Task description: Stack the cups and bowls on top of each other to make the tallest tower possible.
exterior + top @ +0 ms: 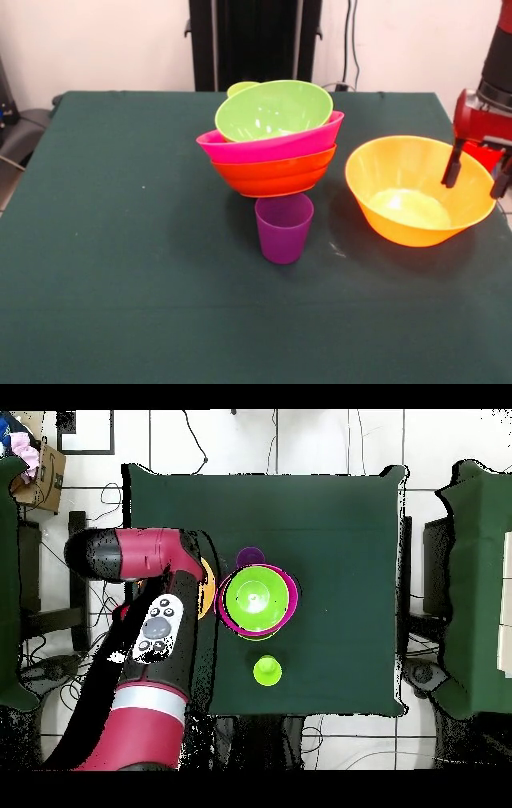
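The big orange bowl (419,190) was on the desk (120,240), right of the tilted 3-bowl tower (274,144): gripper (478,172) hung over its rim, fingers (453,170) spread and empty, so best pinched by the rim wall.

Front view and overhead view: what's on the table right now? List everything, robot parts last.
tower: one, green bowl in pink bowl in red-orange bowl, leaning, table centre
purple cup: one, upright, in front of the tower
orange bowl: one, large, beside the tower, under the arm
green cup: one, lime, behind the tower
table: one, dark green
arm: one, red and black
end effector: one, open, at the orange bowl's rim
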Available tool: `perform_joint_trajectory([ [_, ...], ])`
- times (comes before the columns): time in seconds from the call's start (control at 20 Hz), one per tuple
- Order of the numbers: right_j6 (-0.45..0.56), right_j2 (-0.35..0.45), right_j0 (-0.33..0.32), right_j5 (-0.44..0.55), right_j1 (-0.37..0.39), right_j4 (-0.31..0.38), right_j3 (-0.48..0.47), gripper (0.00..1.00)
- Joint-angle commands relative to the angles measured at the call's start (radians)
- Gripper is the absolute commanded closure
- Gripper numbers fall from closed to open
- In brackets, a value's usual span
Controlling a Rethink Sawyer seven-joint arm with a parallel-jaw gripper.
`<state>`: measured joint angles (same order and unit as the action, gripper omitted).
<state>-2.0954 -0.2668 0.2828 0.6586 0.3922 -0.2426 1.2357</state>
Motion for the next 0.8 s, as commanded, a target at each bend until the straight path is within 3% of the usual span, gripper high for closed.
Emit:
perform_joint_trajectory([
  [0.05,-0.245,0.006,0.040,0.145,0.082,-0.036,0.000,0.00],
  [0.25,-0.224,0.003,0.056,0.197,0.124,-0.037,0.058,0.00],
  [0.45,-0.245,-0.018,0.083,0.189,0.148,-0.040,0.101,0.00],
  [0.8,-0.253,-0.004,0.103,0.225,0.161,-0.057,0.128,0.00],
])
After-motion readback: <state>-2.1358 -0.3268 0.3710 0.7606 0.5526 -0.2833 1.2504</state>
